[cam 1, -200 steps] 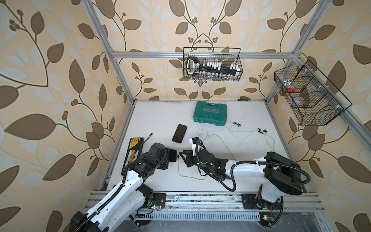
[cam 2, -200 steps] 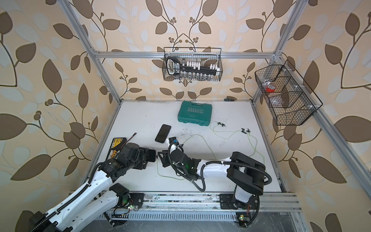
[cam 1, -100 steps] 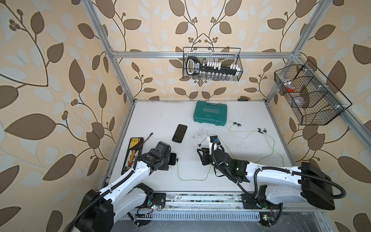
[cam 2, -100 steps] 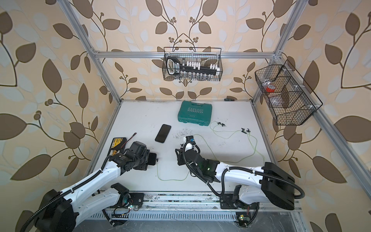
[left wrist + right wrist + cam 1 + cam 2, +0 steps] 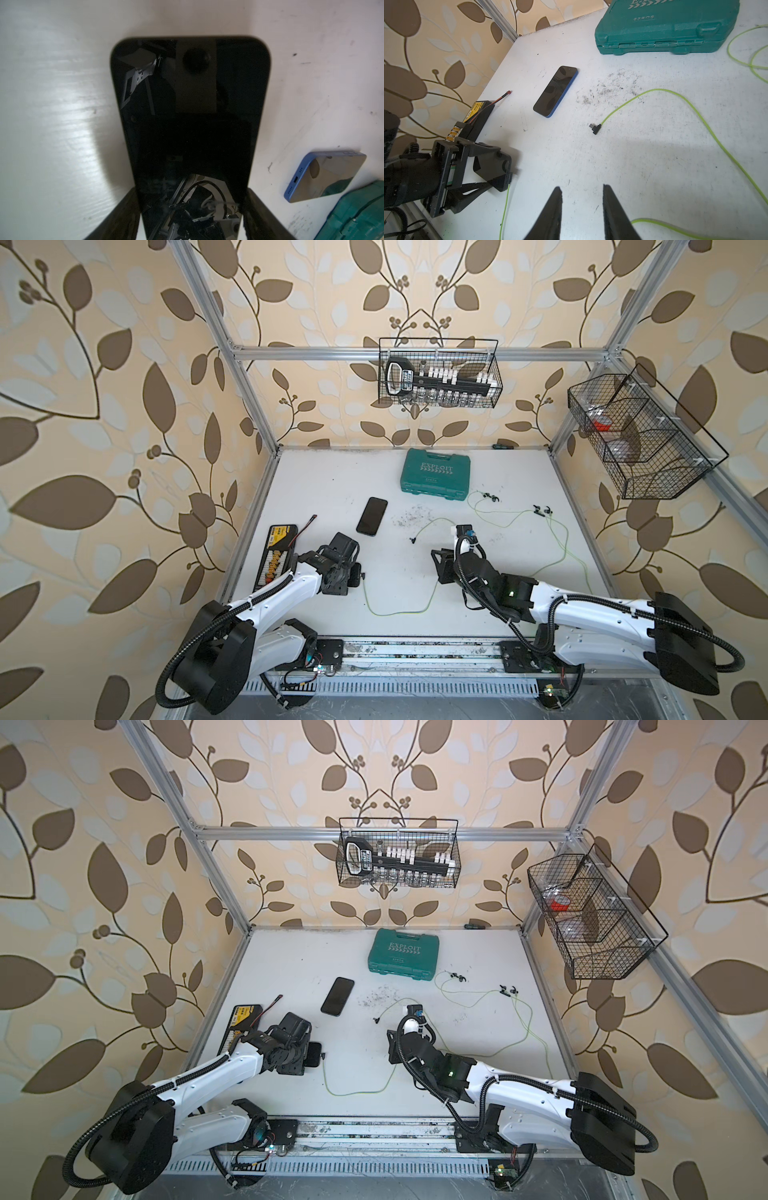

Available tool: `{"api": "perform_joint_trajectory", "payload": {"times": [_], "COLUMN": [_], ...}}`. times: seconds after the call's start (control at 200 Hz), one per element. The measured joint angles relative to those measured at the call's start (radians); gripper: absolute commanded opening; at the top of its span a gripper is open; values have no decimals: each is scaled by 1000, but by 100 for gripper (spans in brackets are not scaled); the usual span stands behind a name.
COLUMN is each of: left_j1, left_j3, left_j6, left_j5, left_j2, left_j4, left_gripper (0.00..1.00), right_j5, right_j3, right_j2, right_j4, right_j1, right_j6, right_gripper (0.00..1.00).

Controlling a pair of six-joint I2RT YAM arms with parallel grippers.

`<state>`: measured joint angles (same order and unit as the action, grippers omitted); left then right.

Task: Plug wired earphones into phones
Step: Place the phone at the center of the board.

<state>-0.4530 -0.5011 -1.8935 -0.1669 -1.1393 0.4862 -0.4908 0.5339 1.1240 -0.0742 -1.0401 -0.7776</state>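
My left gripper (image 5: 343, 572) is shut on one of the phones (image 5: 190, 99), a glossy black slab held by its long edges just above the near left of the table. A small black plug (image 5: 509, 176) sits in that phone's end, and its thin yellow-green cable (image 5: 395, 612) loops across the table. The other phone (image 5: 372, 516), blue-edged, lies flat farther back. The second earphones' plug (image 5: 595, 128) lies loose on the table between that phone and my right gripper (image 5: 581, 187). That gripper is open and empty. Black earbuds (image 5: 542, 511) lie at the back right.
A teal toolbox (image 5: 435, 475) stands at the back middle. A black-and-yellow bit case (image 5: 276, 556) lies along the left edge beside my left arm. Wire baskets hang on the back wall (image 5: 438, 373) and right wall (image 5: 640, 435). Cable loops (image 5: 561, 539) cover the table's right side.
My right gripper has drawn back to the right, away from the held phone, leaving a cable running from that phone. The left arm has lowered the held phone.
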Motion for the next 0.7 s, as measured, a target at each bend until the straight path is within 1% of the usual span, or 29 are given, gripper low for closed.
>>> {"api": "perform_joint_trajectory", "payload": {"times": [0.15,0.23,0.255,0.42,0.51,0.62,0.7], "left_j1": [0,0,0,0,0,0,0], "left_j3": [3,6,6,24,33,31,23], "left_j6": [-10,-19,-15,-24,-14,39,114], "left_j5": [-1,-10,-13,-23,-24,-34,-53], "left_j2": [1,8,11,48,82,150,214], "left_j4": [-12,-34,-40,-50,-19,32,74], "left_gripper": [83,96,99,99,99,99,99], "right_j5": [0,0,0,1,18,58,105], "right_j3": [0,0,0,7,16,36,50], "right_j2": [0,3,5,18,31,54,77], "right_j4": [20,28,29,42,50,51,42], "right_j1": [1,1,1,10,38,102,163], "right_j6": [1,5,6,20,29,48,62], "right_gripper": [32,32,32,32,32,32,32]}}
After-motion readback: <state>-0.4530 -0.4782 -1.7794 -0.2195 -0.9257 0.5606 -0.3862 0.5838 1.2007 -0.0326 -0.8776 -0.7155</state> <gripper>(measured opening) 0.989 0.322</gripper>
